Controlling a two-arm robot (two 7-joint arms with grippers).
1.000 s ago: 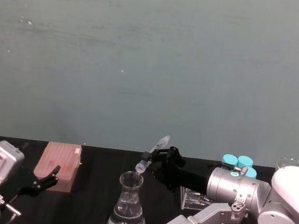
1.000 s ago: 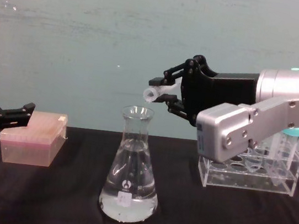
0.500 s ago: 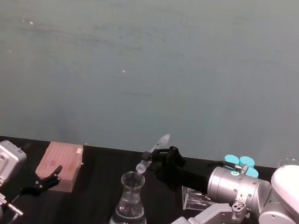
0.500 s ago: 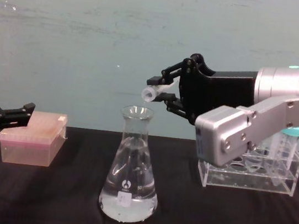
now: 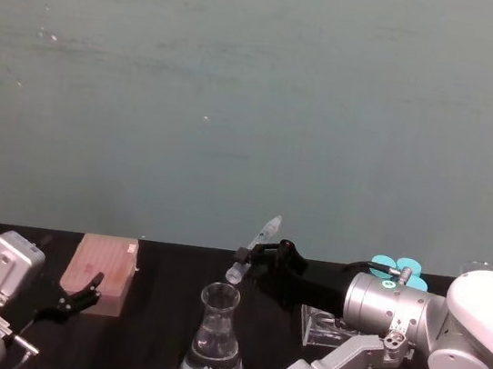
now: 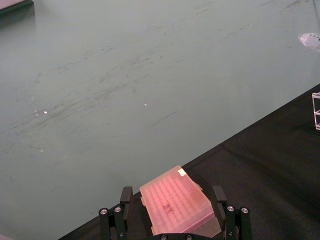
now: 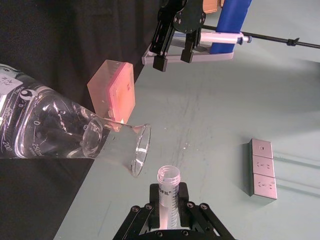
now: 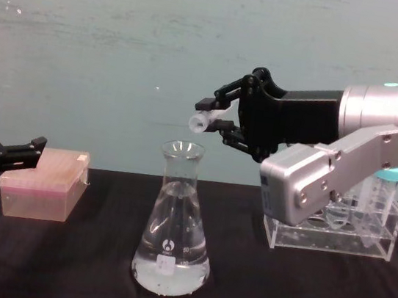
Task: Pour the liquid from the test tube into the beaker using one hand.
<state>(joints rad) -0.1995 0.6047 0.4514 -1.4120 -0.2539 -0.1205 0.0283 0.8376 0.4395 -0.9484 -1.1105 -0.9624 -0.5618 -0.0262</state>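
Right gripper (image 8: 217,116) clamped on test tube (image 8: 201,121), mouth tilted down just above beaker (image 8: 175,227) rim so pour lands inside; left gripper (image 6: 170,195) parked, jaws apart.

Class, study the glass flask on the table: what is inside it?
Clear liquid pools in the beaker's wide base; its neck looks empty. A small white label hides a patch of liquid behind it. The right gripper holds the test tube tilted above the mouth, outside it.
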